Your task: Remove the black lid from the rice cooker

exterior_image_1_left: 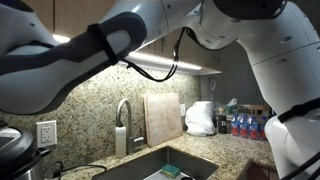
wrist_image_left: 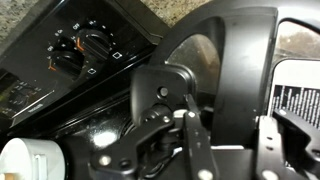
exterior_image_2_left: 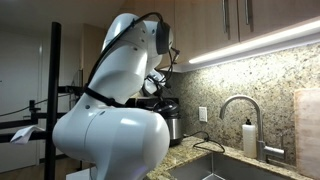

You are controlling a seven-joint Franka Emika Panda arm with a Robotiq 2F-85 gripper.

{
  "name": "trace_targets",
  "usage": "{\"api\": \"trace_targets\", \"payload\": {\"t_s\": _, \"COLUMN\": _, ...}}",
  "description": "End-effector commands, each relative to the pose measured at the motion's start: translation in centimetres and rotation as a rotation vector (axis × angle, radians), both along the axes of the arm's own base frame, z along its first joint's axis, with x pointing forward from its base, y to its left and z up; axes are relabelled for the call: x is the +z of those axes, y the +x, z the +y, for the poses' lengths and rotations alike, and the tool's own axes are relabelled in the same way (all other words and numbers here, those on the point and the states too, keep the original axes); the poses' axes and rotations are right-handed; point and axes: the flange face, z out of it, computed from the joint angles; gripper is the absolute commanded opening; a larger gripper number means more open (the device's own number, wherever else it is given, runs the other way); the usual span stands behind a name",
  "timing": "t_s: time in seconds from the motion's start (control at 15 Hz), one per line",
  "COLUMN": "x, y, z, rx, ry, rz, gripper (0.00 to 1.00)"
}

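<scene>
In the wrist view the round black lid (wrist_image_left: 232, 70) fills the middle, lying nearly flat on the cooker, with a shiny top face. My gripper (wrist_image_left: 230, 140) is shut on the handle across its top, one finger on each side. In an exterior view the rice cooker (exterior_image_2_left: 168, 122), with a grey body and a dark top, stands on the counter behind the arm. The gripper (exterior_image_2_left: 158, 86) hangs just above it, and the black lid shows there. In an exterior view the cooker (exterior_image_1_left: 12, 146) shows only partly, at the far left edge.
A black stove panel with knobs (wrist_image_left: 88, 46) lies beyond the lid, and a white round object (wrist_image_left: 28, 160) sits at the lower left. A steel sink (exterior_image_1_left: 165, 165) with a faucet (exterior_image_1_left: 123, 115), a tan cutting board (exterior_image_1_left: 162, 118), a white bag (exterior_image_1_left: 200, 118) and bottles (exterior_image_1_left: 245, 126) line the granite counter.
</scene>
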Motion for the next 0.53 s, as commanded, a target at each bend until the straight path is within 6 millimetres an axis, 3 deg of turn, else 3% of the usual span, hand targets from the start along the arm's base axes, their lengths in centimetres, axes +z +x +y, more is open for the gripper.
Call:
{"api": "trace_targets", "payload": {"t_s": 0.0, "x": 5.0, "y": -0.7, "z": -1.1, "rx": -0.023, "ry": 0.067, "rz": -0.074, "gripper": 0.07}}
{"api": "trace_targets", "payload": {"t_s": 0.33, "x": 6.8, "y": 0.2, "z": -5.0, "rx": -0.173, "ry": 0.144, "rz": -0.071, "gripper": 0.07}}
{"api": "trace_targets", "payload": {"t_s": 0.47, "x": 6.5, "y": 0.3, "z": -4.8, "rx": -0.182, "ry": 0.137, "rz": -0.056, "gripper": 0.07}}
